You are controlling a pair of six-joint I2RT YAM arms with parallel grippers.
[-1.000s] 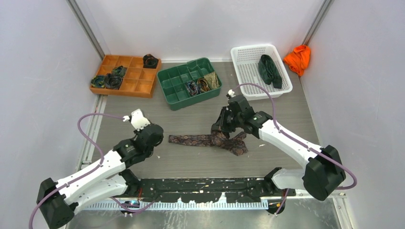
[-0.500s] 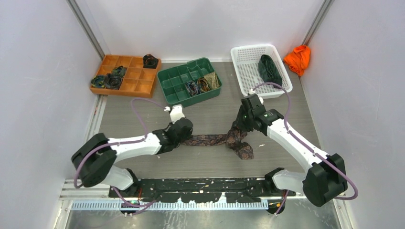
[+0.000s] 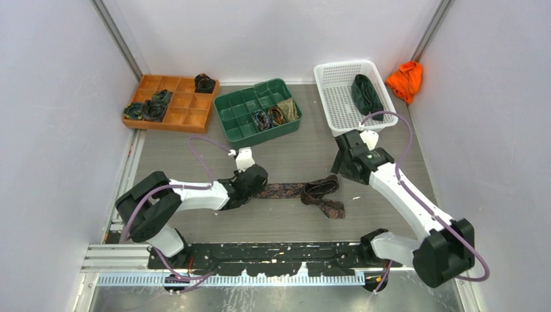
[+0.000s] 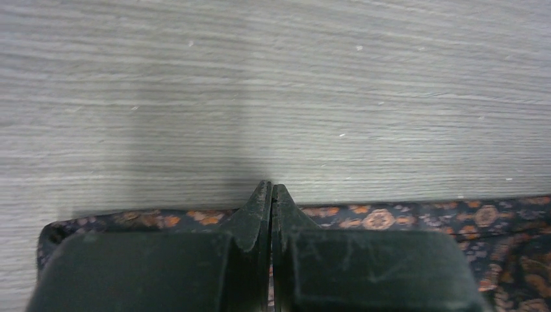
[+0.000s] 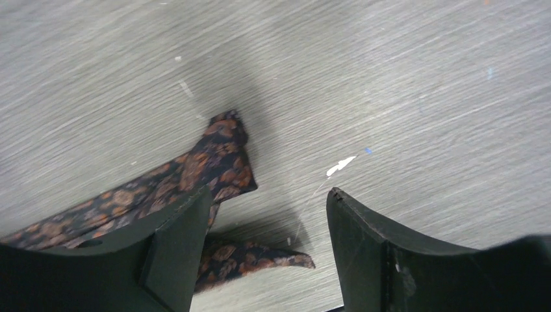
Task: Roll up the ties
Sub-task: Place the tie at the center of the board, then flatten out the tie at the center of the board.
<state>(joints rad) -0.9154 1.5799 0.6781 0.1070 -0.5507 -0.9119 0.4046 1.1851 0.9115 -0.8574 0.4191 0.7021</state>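
Observation:
A dark brown tie [image 3: 289, 190] with orange motifs lies flat across the table's middle. Its right part is folded back into a loose loop [image 3: 320, 188], and one end points to the near right. My left gripper [image 3: 252, 187] is shut and sits over the tie's left end. In the left wrist view the closed fingertips [image 4: 271, 190] reach just past the edge of the tie [image 4: 390, 218], which runs under them. My right gripper [image 3: 340, 170] hangs open just right of the loop with nothing between its fingers. In the right wrist view the tie [image 5: 217, 149] lies beside the left finger of my right gripper [image 5: 269, 195].
An orange tray [image 3: 185, 118] at the back left holds coiled ties [image 3: 146, 110]. A green tray [image 3: 237, 107] holds more coils [image 3: 276, 115]. A white basket [image 3: 338, 97] holds a dark green tie [image 3: 366, 94]. A bright orange cloth [image 3: 405, 79] lies by the right wall.
My right gripper opened, let go of the tie and drew back to the far right. The raised fold dropped onto the table. My left arm swung in over the tie's left end.

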